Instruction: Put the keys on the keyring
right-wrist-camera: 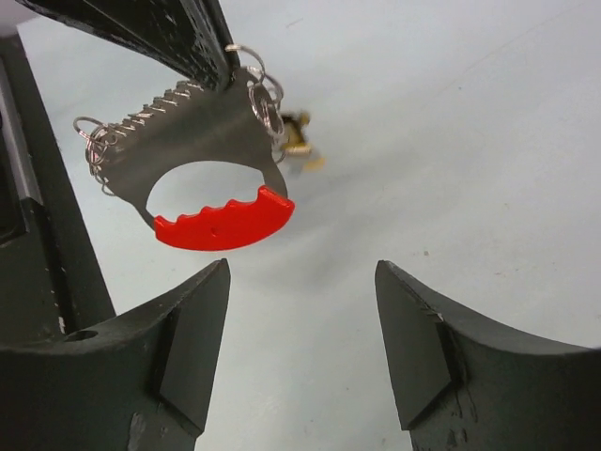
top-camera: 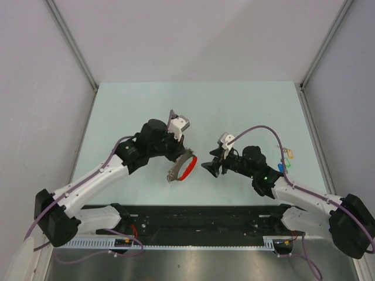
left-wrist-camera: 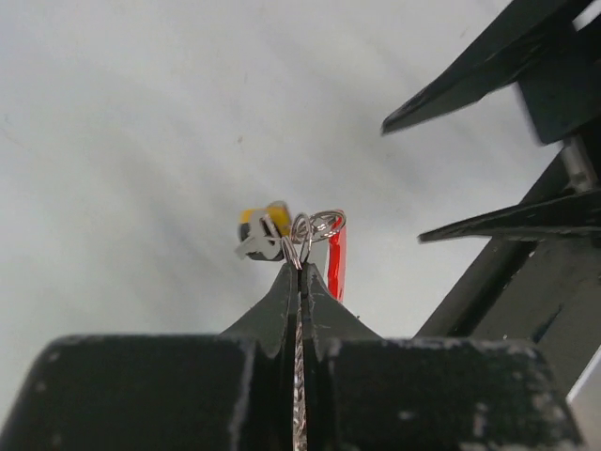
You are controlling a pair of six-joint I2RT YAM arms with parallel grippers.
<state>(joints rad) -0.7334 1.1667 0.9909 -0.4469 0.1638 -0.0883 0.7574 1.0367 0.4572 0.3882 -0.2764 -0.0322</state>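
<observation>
Though blurred, perhaps one key (right-wrist-camera: 300,139) on keyring (right-wrist-camera: 202,132).

pale green table (top-camera: 246,105) enclosed by plain grey walls (top-camera: 199,35), metal corner posts (top-camera: 71,44), soft even light.

Overhead view, close wrist views sharing keyring (right-wrist-camera: 192,136)

White links (top-camera: 96,175), black joints (top-camera: 153,136), black gripper fingers (right-wrist-camera: 188,348) — purple cables (top-camera: 261,127)
</observation>
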